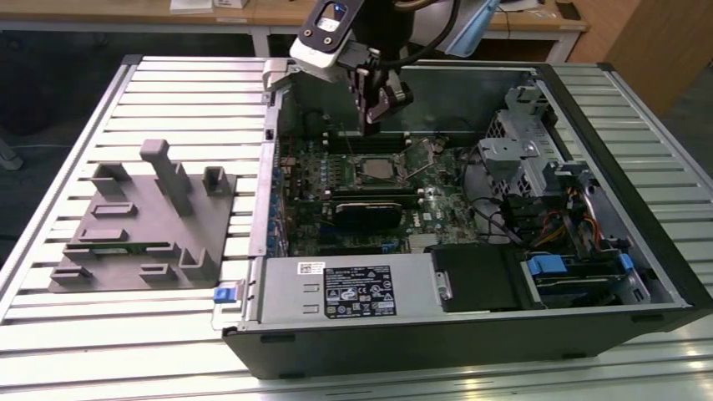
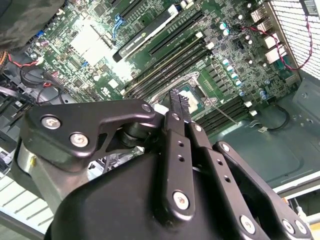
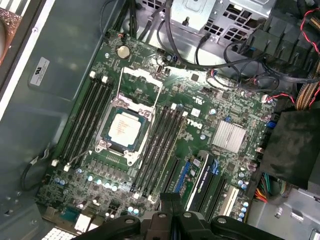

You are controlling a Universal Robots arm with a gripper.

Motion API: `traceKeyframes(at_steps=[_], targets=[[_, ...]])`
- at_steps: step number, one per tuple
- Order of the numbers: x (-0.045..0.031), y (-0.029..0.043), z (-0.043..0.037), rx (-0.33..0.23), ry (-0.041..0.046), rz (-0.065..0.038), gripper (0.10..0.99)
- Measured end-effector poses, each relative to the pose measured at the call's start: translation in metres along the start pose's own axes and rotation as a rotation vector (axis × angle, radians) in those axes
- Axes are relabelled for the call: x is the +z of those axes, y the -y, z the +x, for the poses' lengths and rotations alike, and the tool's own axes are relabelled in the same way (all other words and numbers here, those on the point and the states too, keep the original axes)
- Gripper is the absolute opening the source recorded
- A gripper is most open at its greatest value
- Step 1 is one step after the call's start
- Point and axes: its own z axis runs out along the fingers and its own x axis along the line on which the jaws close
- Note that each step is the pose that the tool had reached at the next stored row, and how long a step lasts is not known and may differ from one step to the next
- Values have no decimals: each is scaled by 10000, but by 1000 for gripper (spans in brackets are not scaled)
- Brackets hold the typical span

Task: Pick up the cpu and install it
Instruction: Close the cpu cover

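the cpu [image 3: 123,127] has a pale, satin metal top. the gripper [image 2: 177,102] is smooth black metal with shiny screws. the surface [image 1: 167,92] is ribbed, dull silver metal. the fixture [image 1: 145,234] looks like matt grey plastic.

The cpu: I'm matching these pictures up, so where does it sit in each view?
Exterior view: cpu in the socket, mid-motherboard.
First wrist view: in the socket, between the memory slots.
Second wrist view: just past the gripper.
Shared landmark: those memory slots flanking the socket.

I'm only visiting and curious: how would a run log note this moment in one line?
gripper: shut, above motherboard | cpu: lying in socket | case: open
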Motion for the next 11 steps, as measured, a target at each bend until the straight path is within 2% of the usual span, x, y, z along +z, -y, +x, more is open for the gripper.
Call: traceKeyframes(at_steps=[3,5,8,11], targets=[[0,1,0,63,4,3,106],[5,1,0,490,22,12,106],[7,1,0,793,37,21,106],[7,1,0,805,37,21,106]])
